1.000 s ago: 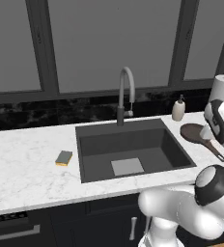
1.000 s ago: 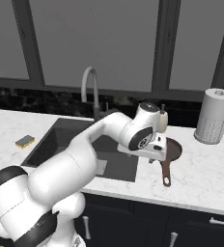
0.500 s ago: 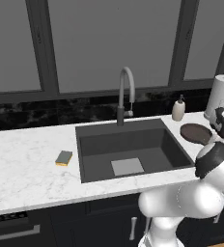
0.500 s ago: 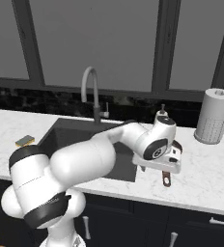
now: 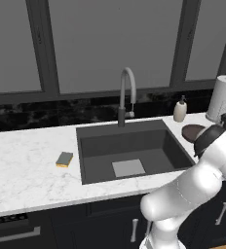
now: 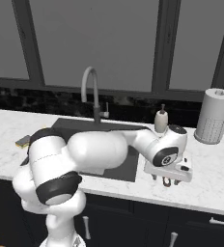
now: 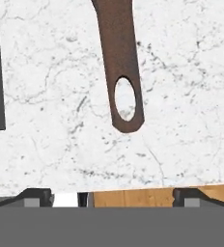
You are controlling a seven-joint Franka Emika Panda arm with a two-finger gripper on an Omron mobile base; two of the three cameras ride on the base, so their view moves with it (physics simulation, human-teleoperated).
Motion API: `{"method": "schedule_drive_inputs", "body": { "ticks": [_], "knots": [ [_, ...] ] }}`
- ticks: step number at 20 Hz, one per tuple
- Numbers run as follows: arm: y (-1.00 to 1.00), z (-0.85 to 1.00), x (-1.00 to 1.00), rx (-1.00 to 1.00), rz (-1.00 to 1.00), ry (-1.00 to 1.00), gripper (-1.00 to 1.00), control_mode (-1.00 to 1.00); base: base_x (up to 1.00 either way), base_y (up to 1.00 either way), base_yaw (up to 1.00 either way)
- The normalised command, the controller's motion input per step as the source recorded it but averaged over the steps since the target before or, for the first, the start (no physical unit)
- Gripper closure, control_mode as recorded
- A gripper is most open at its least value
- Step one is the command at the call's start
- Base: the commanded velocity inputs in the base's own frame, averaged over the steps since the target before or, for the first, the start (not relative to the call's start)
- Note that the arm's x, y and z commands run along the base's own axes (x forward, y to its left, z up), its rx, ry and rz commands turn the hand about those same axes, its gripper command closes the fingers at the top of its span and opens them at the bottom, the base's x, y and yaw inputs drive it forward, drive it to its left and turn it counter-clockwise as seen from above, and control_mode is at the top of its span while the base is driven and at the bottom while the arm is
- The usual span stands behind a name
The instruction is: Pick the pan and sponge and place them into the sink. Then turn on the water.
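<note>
The arm reaches over the right side of the white marble bench (image 5: 27, 170), its end effector (image 6: 167, 181) hanging low above the pan's handle (image 7: 121, 62), fingers spread wide and holding nothing. The pan (image 5: 192, 131) lies on the bench to the right of the sink (image 5: 129, 146), near the soap bottle (image 5: 180, 110), its handle pointing toward the front edge. The sponge (image 5: 64, 159) rests on the bench just left of the sink. The faucet (image 5: 125, 95) stands behind the basin.
</note>
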Motion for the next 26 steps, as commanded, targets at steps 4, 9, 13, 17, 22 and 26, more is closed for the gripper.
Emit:
{"method": "schedule_drive_inputs", "body": {
  "ticks": [4,9,13,17,22,26],
  "knots": [
    [-0.26,-0.26,0.25,0.0,0.04,0.0,-1.0,-1.0,0.0,0.0,0.0],
    [-0.01,-0.16,0.41,0.0,0.12,0.03,-1.0,-1.0,0.0,0.0,0.0],
    [0.0,-0.09,0.49,0.0,0.14,0.08,-1.0,-1.0,0.0,0.0,0.0],
    [-0.16,-0.36,0.39,0.0,0.15,0.05,-1.0,-1.0,0.0,0.0,0.0],
    [-0.45,-0.59,0.24,0.04,0.17,0.05,-1.0,-1.0,0.0,0.0,0.0],
    [-0.43,-0.56,0.16,0.07,0.17,0.04,-1.0,-1.0,0.0,0.0,0.0]
  ]
}}
